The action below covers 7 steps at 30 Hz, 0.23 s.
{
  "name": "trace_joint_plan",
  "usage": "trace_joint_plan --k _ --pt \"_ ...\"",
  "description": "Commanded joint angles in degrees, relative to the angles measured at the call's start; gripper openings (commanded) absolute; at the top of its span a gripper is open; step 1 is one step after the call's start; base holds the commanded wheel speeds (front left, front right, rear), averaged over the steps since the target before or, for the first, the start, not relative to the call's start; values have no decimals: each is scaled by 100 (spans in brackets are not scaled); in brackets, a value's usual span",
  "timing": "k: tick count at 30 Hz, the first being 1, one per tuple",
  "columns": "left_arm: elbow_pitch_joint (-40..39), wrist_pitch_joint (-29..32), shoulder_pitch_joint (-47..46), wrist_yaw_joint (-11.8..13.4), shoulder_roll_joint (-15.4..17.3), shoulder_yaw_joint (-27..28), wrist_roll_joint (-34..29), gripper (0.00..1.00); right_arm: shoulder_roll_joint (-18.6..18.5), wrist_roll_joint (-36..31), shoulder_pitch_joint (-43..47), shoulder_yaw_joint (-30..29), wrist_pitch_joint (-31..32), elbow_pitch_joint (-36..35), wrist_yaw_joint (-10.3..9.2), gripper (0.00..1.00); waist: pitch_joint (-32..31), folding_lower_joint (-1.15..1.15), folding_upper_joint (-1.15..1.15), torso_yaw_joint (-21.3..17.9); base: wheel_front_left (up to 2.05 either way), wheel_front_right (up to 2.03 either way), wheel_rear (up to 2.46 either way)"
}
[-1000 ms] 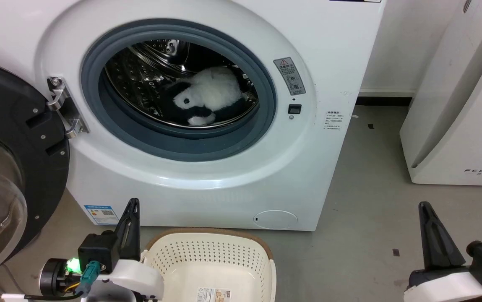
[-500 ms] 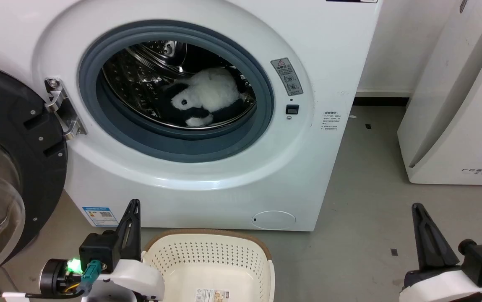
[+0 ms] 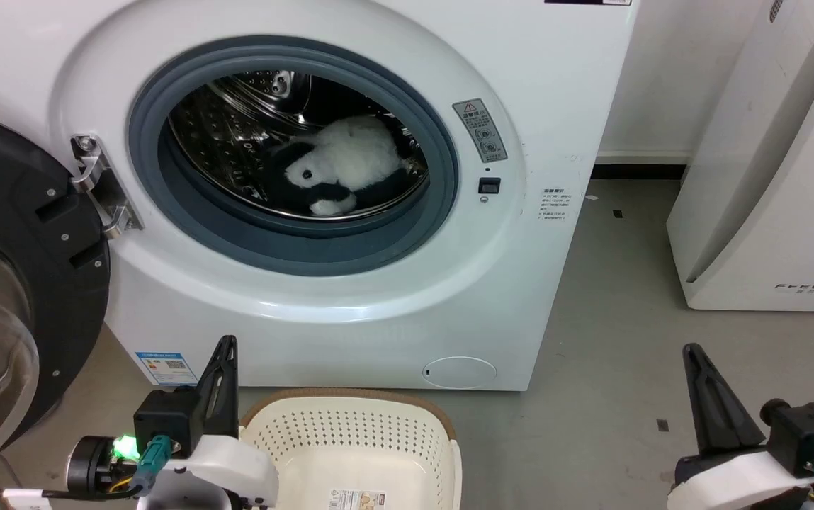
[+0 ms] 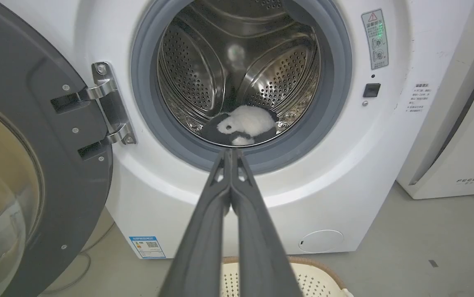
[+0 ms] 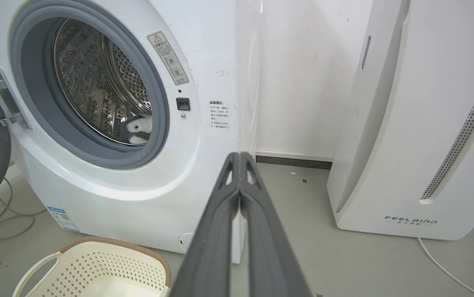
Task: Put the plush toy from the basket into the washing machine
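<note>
Plush toy (image 3: 350,159) lies inside the washing machine (image 3: 350,312), ahead of both tools! Left gripper (image 3: 226,348), right gripper (image 3: 693,354): fingers pressed together, empty, basket (image 3: 350,432) between them. Job doesn't look done yet.

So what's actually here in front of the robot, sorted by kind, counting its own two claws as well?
washing machine: 1
plush toy, lying in the drum: 1
basket, nothing in it but a label: 1
white slanted appliance: 1
grippers, the left gripper and the right gripper, both shut: 2
Total: 6
</note>
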State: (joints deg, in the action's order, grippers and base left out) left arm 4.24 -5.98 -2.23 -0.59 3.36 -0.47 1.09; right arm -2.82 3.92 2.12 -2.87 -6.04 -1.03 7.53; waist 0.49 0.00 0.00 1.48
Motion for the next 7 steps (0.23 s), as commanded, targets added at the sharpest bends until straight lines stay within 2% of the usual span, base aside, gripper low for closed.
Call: trace_joint_plan --k 1,7 --pt "-50 42 103 33 -5 25 -48 0 -4 -72 -84 29 45 14 -3 0 -2 0 0 -4 0 0 0" --pt "-105 123 120 37 -11 28 -57 0 -4 -119 -103 67 127 27 -3 0 -9 0 0 -25 0 0 0"
